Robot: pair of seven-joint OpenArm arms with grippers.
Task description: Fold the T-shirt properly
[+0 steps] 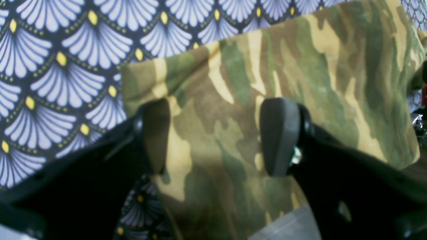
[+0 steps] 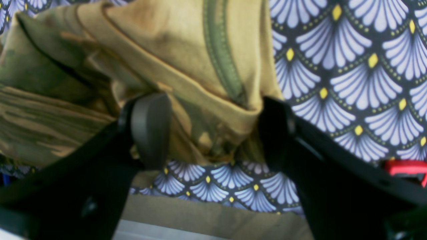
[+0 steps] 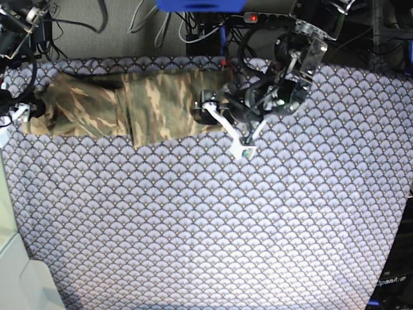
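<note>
My base view looks steeply down over the whole patterned cloth [image 3: 213,219]. Both wrist views sit close behind their jaws, facing opposite ends of the T-shirt [image 3: 122,106], which base also shows.

- Both wrist views were soft and blurred, the black fingers [image 1: 279,136] nearest the lens worst.
- The overhead view was evenly lit and sharper, with the patterned cloth [image 3: 213,226] brightest at its middle.

Both pincers [image 1: 213,136] [image 2: 213,130] wide apart
</note>
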